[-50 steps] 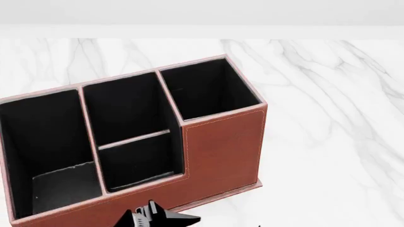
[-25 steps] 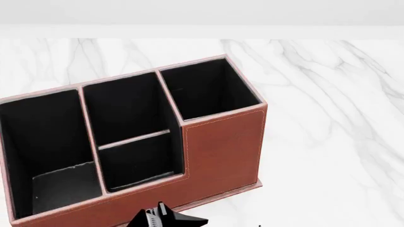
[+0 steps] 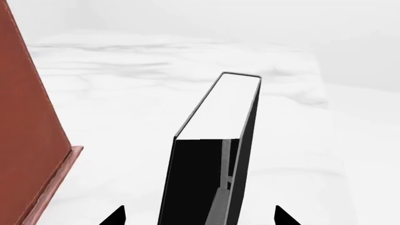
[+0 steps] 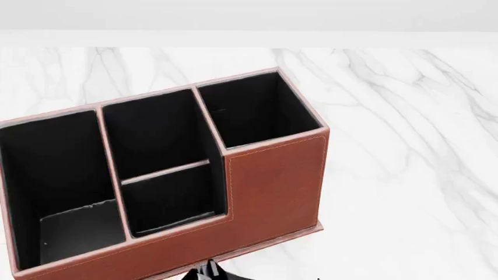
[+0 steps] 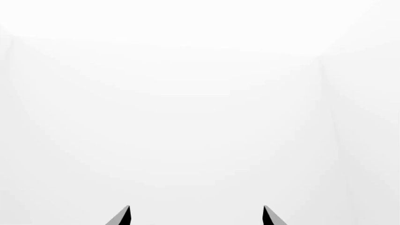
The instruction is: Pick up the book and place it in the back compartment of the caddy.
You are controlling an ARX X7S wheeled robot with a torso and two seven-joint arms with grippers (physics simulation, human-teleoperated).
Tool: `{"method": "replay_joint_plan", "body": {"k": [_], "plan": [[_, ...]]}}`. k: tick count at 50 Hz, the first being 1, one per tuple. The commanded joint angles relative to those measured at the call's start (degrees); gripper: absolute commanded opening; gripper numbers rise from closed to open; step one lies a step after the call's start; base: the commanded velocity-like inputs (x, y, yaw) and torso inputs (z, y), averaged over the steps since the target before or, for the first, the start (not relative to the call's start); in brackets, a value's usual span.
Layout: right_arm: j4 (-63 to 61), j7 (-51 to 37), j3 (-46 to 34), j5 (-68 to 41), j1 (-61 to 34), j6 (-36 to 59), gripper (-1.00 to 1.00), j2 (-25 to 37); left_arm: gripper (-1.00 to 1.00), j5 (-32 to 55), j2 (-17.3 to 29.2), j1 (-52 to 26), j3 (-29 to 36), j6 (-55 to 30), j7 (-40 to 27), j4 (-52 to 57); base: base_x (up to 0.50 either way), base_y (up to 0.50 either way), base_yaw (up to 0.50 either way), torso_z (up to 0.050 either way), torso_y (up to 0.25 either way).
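Beside the caddy, left tool around book

Head view steeply down, close over caddy; left wrist shares it.

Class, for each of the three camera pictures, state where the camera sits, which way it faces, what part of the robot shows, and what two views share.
Head view: from the robot's head, looking down on the caddy on the marble table; a dark scrap of the robot shows at the bottom edge.
Left wrist view: near the left gripper, looking along the book between its fingertips.
Right wrist view: near the right gripper, facing blank white.
Shared: the caddy's brown wall appears in the head and left wrist views.
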State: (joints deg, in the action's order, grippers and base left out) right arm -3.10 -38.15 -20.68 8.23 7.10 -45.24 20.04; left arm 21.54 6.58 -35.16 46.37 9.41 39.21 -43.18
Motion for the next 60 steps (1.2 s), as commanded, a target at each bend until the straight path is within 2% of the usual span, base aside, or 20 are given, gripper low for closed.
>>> {"method": "replay_joint_plan", "body": {"k": [1,2,3,11,20,31,45,60], "plan": [[-0.35,-0.26,-0.06,-0.05,0.16,-0.02,1.0,0.23,1.0,-0.77,-0.95,0.41,1.47,0.38,0.25,-0.72,0.0,0.0,0.0,0.0,0.0],[-0.35,-0.28,-0.08,-0.05,0.16,-0.02,1.0,0.25,1.0,-0.75,-0.96,0.4,1.49,0.41,0.25,-0.77,0.0,0.0,0.0,0.0,0.0],[-0.32,-0.3,-0.09,-0.1,0.14,-0.05,1.0,0.26,-1.0,-0.39,-0.92,0.36,1.44,0.03,0.55,-0.69,0.0,0.0,0.0,0.0,0.0],[-0.06,-0.4,-0.26,-0.12,-0.1,0.14,1.0,0.24,-1.0,-0.11,-0.06,0.28,1.19,0.31,0.26,-0.66,0.0,0.0,0.0,0.0,0.0],[0.1,-0.51,-0.37,-0.37,-0.29,0.24,1.0,0.39,-1.0,0.41,2.56,0.48,0.74,-2.01,-1.58,4.36,0.0,0.0,0.0,0.0,0.0],[-0.43,-0.85,-0.19,-0.49,-0.12,0.34,1.0,0.66,-1.0,1.25,7.62,1.08,-0.52,-5.69,-4.93,13.64,0.0,0.0,0.0,0.0,0.001],[-0.66,-1.31,-0.13,-0.24,0.14,0.19,1.0,0.82,-1.0,3.44,16.52,1.72,-3.1,-13.54,-10.49,31.0,0.0,0.0,0.0,0.0,0.001],[-0.62,-1.55,-0.39,0.03,0.01,0.32,1.0,0.83,-1.0,5.21,21.61,1.37,-5.27,-17.99,-13.72,40.41,0.0,0.0,0.0,0.0,0.001]]}}
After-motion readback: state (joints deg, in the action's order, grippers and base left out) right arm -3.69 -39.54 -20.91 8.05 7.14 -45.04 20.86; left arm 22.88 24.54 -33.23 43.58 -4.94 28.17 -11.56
